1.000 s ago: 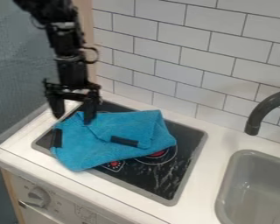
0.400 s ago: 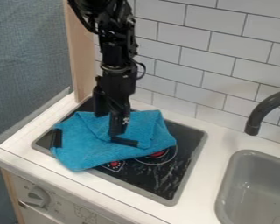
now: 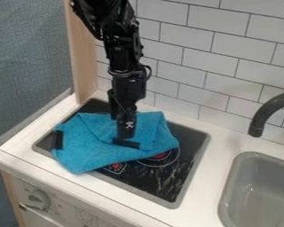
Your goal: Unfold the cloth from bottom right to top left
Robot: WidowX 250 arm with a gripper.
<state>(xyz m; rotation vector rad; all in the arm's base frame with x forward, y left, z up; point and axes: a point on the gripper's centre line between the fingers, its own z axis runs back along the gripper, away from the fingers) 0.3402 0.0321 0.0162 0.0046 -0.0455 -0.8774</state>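
Observation:
The black gripper [image 3: 125,130] hangs over the middle of the blue cloth [image 3: 88,150], its lower end just above the black strip [image 3: 131,144] near the corner of a folded-over flap. Whether it touches the cloth is unclear. The cloth lies partly folded on the dark stove top, with its flap on the upper right part. A second black strip [image 3: 57,139] sits at the cloth's left edge. The gripper hides part of the flap.
The stove top [image 3: 168,177] shows beside the cloth, with red burner marks. At the right are a grey sink [image 3: 234,186] and a dark faucet [image 3: 264,115]. A tiled wall [image 3: 195,71] stands behind, and a wooden post [image 3: 85,66] at the back left.
The gripper has moved right from the cloth's upper left to over its middle, and its arm has turned. Since the later earlier frame it has shifted slightly right. The cloth looks unchanged.

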